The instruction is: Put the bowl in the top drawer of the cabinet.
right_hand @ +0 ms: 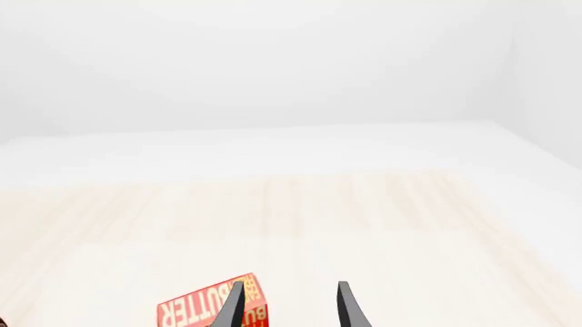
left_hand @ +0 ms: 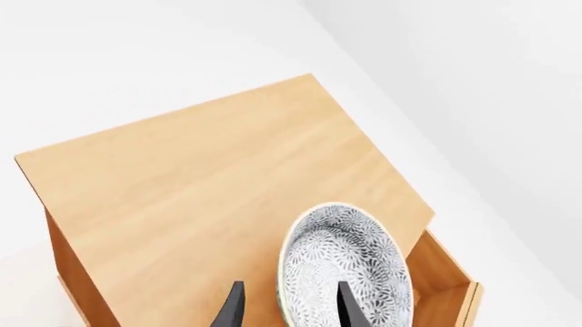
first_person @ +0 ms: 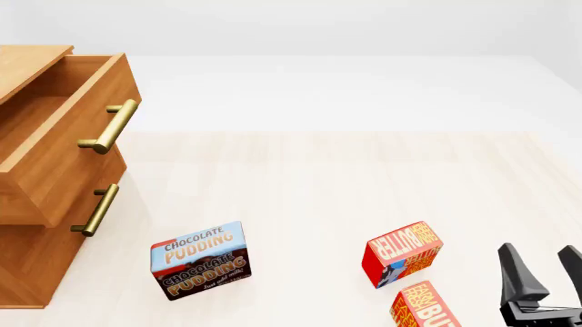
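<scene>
The bowl (left_hand: pixel 350 262), white with a grey lace pattern, stands tilted on edge over the front of the cabinet (left_hand: pixel 209 184), beside the pulled-out top drawer (left_hand: pixel 446 286). My left gripper (left_hand: pixel 291 310) is open, its fingers spread wide either side of the bowl's near rim; contact cannot be told. In the front view the top drawer (first_person: pixel 64 143) stands open at the left edge of the picture; the bowl and left gripper are out of that view. My right gripper (first_person: pixel 544 272) is open and empty at the near right of the table, also seen as the right gripper (right_hand: pixel 289 306).
A chocolate pudding box (first_person: pixel 200 260) stands near the cabinet's front. Two red butter boxes (first_person: pixel 402 252) (first_person: pixel 426 306) lie left of the right gripper. The lower drawer's brass handle (first_person: pixel 95 210) sits under the top drawer's handle (first_person: pixel 111 126).
</scene>
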